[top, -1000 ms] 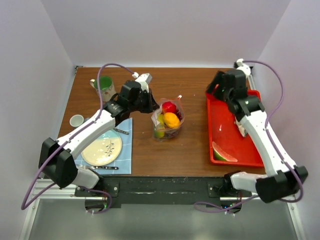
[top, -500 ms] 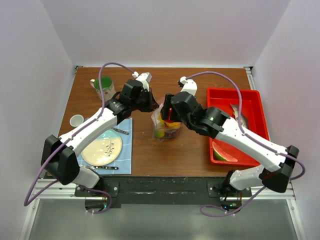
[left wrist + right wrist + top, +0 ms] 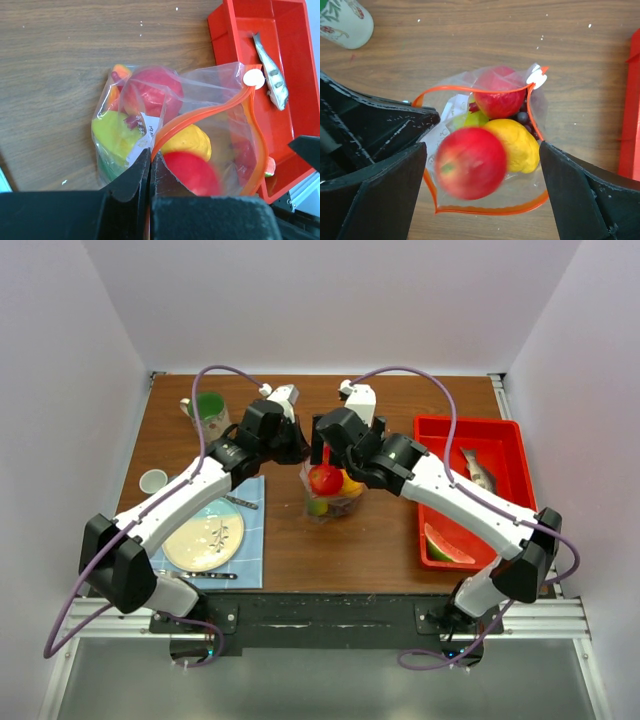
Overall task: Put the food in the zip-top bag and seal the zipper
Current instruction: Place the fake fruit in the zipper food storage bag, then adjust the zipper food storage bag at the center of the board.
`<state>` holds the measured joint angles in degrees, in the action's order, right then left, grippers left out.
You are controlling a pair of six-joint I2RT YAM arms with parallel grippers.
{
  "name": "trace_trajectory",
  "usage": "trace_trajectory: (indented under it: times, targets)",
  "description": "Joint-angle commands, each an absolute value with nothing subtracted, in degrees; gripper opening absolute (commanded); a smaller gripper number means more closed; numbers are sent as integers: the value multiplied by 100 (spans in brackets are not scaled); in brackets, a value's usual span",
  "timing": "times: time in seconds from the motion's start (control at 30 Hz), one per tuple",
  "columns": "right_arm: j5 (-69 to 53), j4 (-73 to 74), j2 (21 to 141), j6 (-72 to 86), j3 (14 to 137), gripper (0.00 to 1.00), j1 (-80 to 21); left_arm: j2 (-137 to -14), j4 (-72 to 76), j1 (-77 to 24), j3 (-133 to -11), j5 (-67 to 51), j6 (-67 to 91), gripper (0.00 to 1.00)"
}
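Observation:
The clear zip-top bag (image 3: 336, 495) stands mid-table, its orange-red zipper (image 3: 485, 212) gaping. My left gripper (image 3: 150, 156) is shut on the zipper rim at the bag's left side and holds the mouth up. My right gripper (image 3: 483, 150) hovers over the mouth, wide open. A blurred red apple (image 3: 471, 162) hangs loose between its fingers, touching neither. Inside the bag lie another red fruit (image 3: 499, 97), a lemon (image 3: 517, 145), grapes (image 3: 522, 118) and a green fruit (image 3: 470, 120). A silver fish (image 3: 480, 472) and a watermelon wedge (image 3: 447, 545) lie in the red tray (image 3: 505, 430).
A cream plate (image 3: 204, 540) sits on a blue mat at front left with cutlery beside it. A green-lined mug (image 3: 210, 412) stands at the back left and a small white cup (image 3: 153, 480) at the left edge. The tray fills the right side.
My right arm swung from the red tray over to the bag carrying the red apple, then its jaws spread and the apple came loose. The left arm stayed put.

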<state>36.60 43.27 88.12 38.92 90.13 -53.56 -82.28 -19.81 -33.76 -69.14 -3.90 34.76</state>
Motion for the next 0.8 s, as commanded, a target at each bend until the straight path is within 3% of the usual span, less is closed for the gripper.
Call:
trace_trajectory:
  times: [0.0, 0.2, 0.33, 0.6, 0.7, 0.73, 0.77]
  targets:
    - [3964, 4649, 8684, 3770, 9413, 99, -5335, -8016, -2004, -3322, -7216, -246, 3595, 0]
    - [3964, 4913, 7868, 3762, 8676, 90, -5326, -7980, -2101, -3322, -7286, -123, 3595, 0]
    - [3586, 4774, 7752, 3902, 8009, 71, -5326, -7989, -2101, -3322, -7312, -141, 3612, 0]
    - [3217, 4387, 8173, 4069, 7708, 55, -5212, -7919, -2188, -3322, -7277, -106, 3595, 0]
    - [3016, 4263, 8297, 4043, 7664, 39, -4959, -7858, -2285, -3322, -7277, -88, 3560, 0]
    - [2962, 4263, 8306, 4008, 7803, 20, -4870, -7823, -2407, -3322, -7330, -88, 3533, 0]
    - [2901, 4263, 8340, 3903, 7926, 10, -4704, -7805, -2487, -3322, -7382, -79, 3490, 0]
